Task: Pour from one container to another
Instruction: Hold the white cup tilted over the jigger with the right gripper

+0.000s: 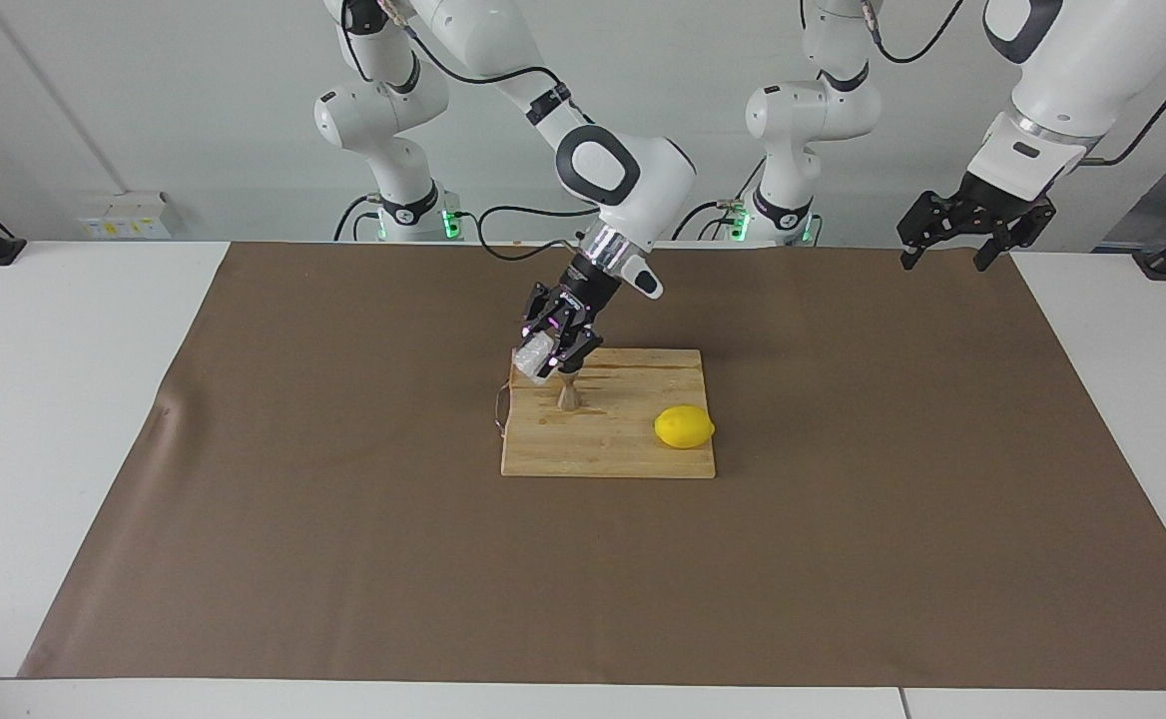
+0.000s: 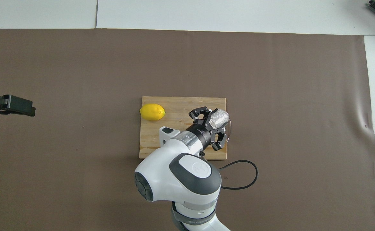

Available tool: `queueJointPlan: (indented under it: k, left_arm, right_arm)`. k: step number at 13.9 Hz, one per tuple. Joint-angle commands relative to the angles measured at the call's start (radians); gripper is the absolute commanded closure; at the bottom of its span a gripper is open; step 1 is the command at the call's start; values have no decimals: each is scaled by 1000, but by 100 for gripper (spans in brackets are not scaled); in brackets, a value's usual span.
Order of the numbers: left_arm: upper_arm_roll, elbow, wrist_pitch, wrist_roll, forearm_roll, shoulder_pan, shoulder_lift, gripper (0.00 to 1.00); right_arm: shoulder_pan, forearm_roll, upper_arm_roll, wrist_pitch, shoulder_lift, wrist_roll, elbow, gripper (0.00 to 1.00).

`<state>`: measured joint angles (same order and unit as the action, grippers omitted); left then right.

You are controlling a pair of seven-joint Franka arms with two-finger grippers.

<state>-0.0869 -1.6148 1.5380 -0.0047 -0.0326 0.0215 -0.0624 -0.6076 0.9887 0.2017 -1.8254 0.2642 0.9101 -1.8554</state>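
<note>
The right gripper (image 1: 549,356) clenches the glass cup (image 1: 534,357), tipped over the jigger (image 1: 568,395) on the cutting board (image 1: 633,439) so it pours; the left gripper (image 1: 952,240) waits, fingers released.

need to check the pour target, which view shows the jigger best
The facing view: the jigger stands upright on the cutting board, just under the tilted glass cup. In the overhead view the right arm's tool hides it.

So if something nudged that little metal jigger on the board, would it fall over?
Probably. The jigger stands upright on a small foot with a narrow waist, so a sideways knock would likely tip it. It looks stiff, not fragile. The tilted cup in the right gripper hangs close above it, so contact seems possible.
</note>
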Motion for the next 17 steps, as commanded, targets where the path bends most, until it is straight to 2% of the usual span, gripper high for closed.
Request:
queueJointPlan:
  k: [1,10,17]
  left_arm:
    - [-8,-10,-10,11,-15,17,-16,0]
    - [-8,-10,-10,11,-15,17,-16,0]
    - [-8,-10,-10,11,-15,17,-16,0]
  right_arm:
    - [3,36,10,-5,-40,-42,-54,100]
    - [0,57,10,-8,-46,-48,-68,100]
    - [15,15,13,-35,-53,-45,-59,100]
